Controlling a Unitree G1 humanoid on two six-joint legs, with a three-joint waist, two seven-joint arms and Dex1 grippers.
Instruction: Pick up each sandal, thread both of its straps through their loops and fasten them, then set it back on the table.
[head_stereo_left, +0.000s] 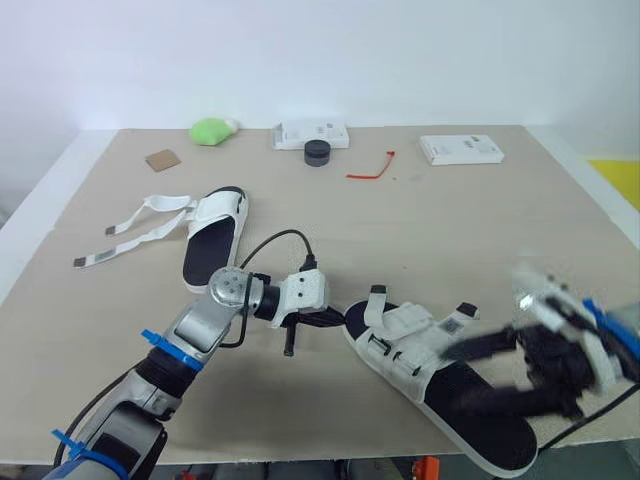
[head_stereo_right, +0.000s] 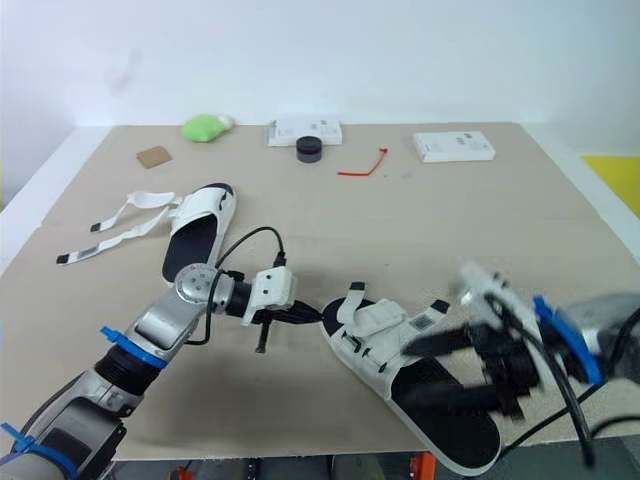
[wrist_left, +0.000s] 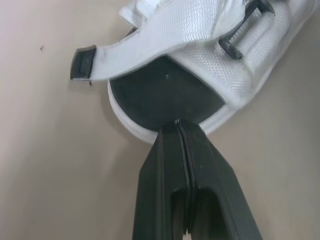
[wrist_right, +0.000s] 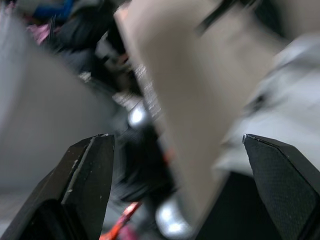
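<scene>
Beige counter (head_stereo_left: 450, 230), white wall (head_stereo_left: 300, 60) behind. Near sandal (head_stereo_left: 410, 345) at 5 o'clock lies flat: both straps look threaded and folded over, tabs sticking up, can't confirm they're stuck. Left gripper (wrist_left: 177, 125) pinched together, tip against its toe rim. Right gripper (head_stereo_left: 450, 378) spread wide over its heel. Far sandal (head_stereo_left: 215, 235) at 10 o'clock: loose straps (head_stereo_left: 140, 225), undone. Roughly half left.

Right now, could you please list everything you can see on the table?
sandals: 2, white, black footbeds; near sandal at the front, far sandal left, straps loose
boxes: 2, white, far edge; centre box, right box
round object: 1, black, before centre box
lump: 1, green, far edge
card: 1, brown, far left
tie: 1, red, between boxes
table: 1, beige
left gripper: black, shut, at near sandal's toe
right gripper: black, open, over its heel
</scene>
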